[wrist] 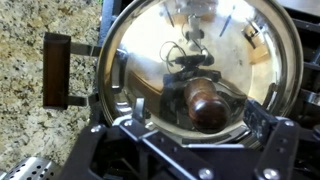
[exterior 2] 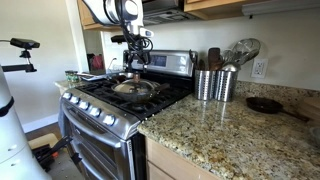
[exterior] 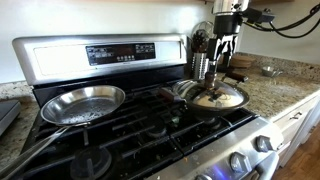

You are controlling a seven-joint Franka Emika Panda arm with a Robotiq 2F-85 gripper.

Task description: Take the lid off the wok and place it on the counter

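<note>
Lid (exterior: 218,97) sits on the wok (exterior 2: 133,98), on the stove (exterior: 120,125) right of the silver frying pan (exterior: 82,103). My claw (wrist: 190,100) is spread wide, fingers either side of the brown knob (wrist: 205,108), not clamped. Granite surface (exterior: 275,90) lies just right of the wok.

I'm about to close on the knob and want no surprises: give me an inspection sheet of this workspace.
Surface: speckled beige-brown granite counter, with a bare stretch beside the black stove.
Job's things: round shiny metal lid sits on the black wok; brown knob is exposed.
Clutter: shiny silver frying pan on another burner; metal utensil canisters and a small black pan on the counter.
Grippers: hand open, over the lid, fingers either side of the knob.
Cables: black cables loop off the arm.
Surroundings: wall outlet.
</note>
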